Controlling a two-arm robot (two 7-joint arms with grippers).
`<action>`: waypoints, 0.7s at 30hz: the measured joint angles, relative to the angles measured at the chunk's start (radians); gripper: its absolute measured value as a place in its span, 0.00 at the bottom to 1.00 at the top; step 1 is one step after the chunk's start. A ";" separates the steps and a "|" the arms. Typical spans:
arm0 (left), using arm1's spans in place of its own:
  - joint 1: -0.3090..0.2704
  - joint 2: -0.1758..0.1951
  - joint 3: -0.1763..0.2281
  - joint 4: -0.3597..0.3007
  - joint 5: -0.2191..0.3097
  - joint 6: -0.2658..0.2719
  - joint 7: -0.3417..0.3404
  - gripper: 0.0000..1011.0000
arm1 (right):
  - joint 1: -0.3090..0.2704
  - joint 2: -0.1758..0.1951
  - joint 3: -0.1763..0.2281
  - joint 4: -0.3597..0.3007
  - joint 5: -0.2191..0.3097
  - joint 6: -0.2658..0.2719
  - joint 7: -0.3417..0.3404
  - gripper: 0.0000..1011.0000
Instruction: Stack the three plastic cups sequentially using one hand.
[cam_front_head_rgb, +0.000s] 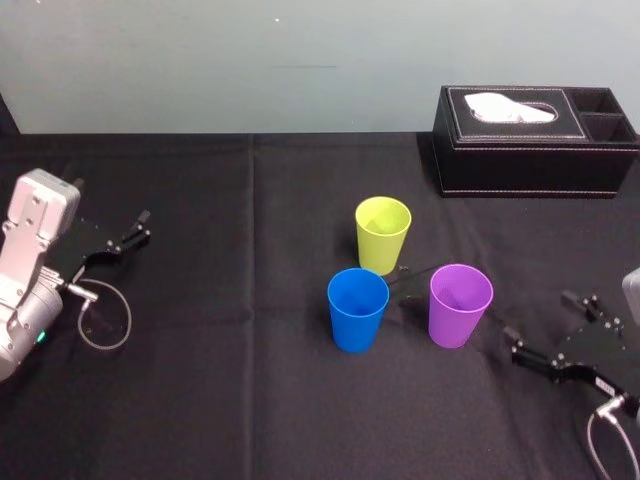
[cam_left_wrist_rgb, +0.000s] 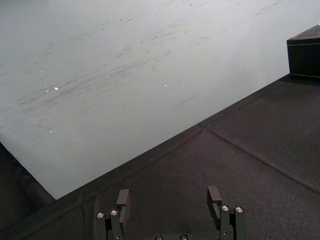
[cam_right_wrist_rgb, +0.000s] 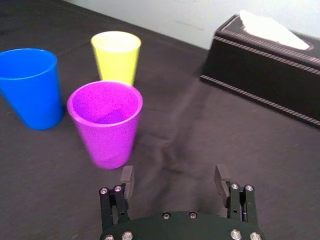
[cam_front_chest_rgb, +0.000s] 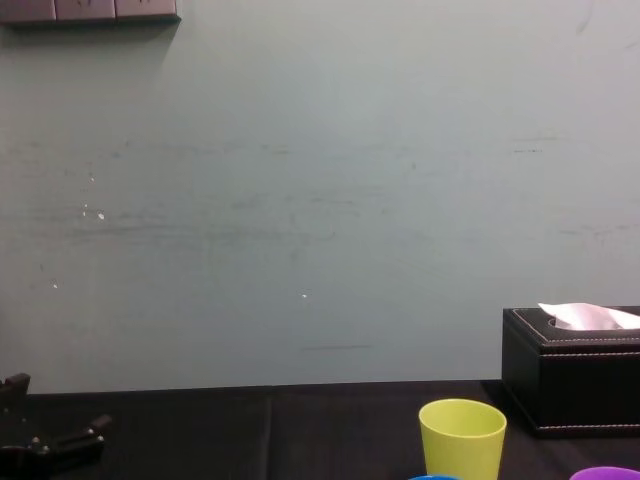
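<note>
You have all three cups standing upright, mouths up, in a loose triangle at the middle of the head view: the yellow-green cup (cam_front_head_rgb: 383, 233) at the top, the blue cup (cam_front_head_rgb: 357, 308) lower left, the purple cup (cam_front_head_rgb: 460, 304) lower right. None touches another. Standing apart and open-side up, any one can likely be gripped by its wall and dropped into a neighbour.

Your right pincer (cam_right_wrist_rgb: 173, 176) sits at the lower right of the head view, spread wide and holding nothing, facing the purple cup, which is the nearest. That looks like the first pick. The left pincer (cam_left_wrist_rgb: 169, 194), also wide and empty, is parked at the far left, well apart from the cups.

The bench (cam_front_head_rgb: 200, 400) is covered in black cloth with a few creases, so expect some drag if a cup slides. A black tissue box (cam_front_head_rgb: 535, 140) stands at the upper right, clear of the cups. A plain pale wall (cam_front_chest_rgb: 300, 200) closes off the back.
</note>
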 joint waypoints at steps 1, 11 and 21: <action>0.000 0.000 0.000 0.000 0.000 0.000 0.000 1.00 | -0.006 -0.001 0.002 -0.003 0.004 0.000 0.005 0.99; 0.000 0.000 0.000 0.000 0.000 0.000 0.000 1.00 | -0.051 -0.032 0.014 -0.032 0.035 -0.049 0.083 0.99; 0.000 0.000 0.000 0.000 0.000 0.000 0.000 1.00 | -0.046 -0.069 -0.002 -0.033 0.018 -0.088 0.135 0.99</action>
